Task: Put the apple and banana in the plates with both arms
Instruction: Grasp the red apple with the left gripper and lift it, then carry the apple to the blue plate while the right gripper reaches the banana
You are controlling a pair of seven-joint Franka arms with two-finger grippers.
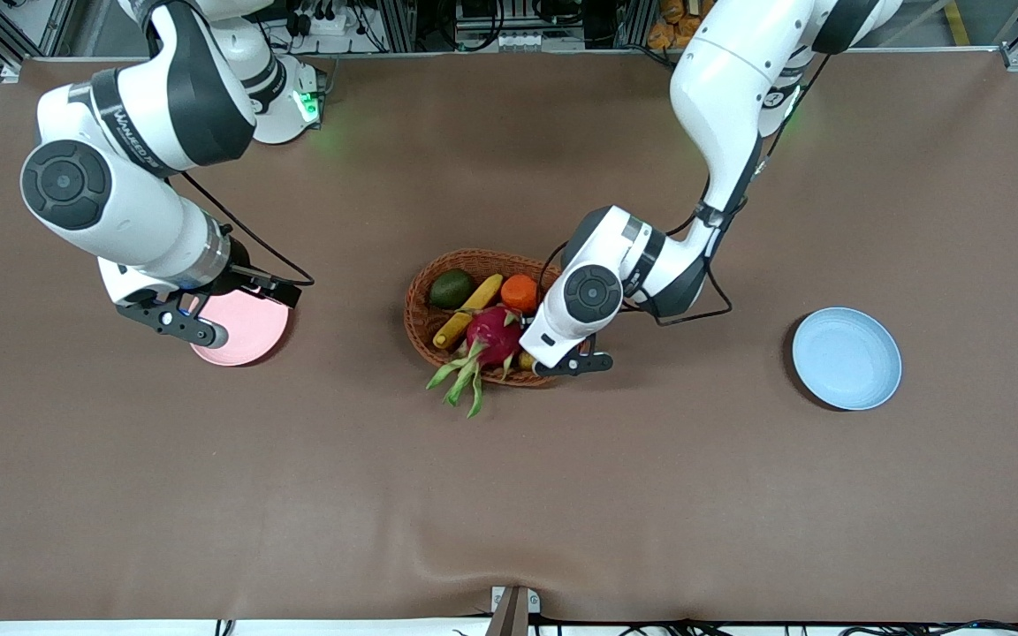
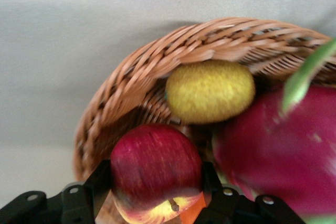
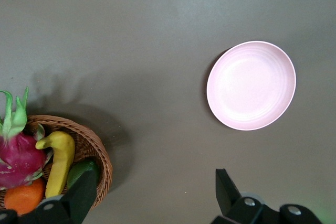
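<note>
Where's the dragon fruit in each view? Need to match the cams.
Front view: the dragon fruit lies in the wicker basket mid-table, green leaves spilling over the rim toward the front camera, beside the left claw.
Left wrist view: the dragon fruit is the large magenta mass next to the apple.
Right wrist view: the dragon fruit is at the picture's edge, in the basket.
Shared landmark: the wicker basket.

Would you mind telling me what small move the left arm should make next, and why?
Probably lift straight up. The left pincer sits in the basket, its fingers flanking the apple and apparently closed on it; the blue plate is empty. The right pincer waits open over the pink plate.
</note>
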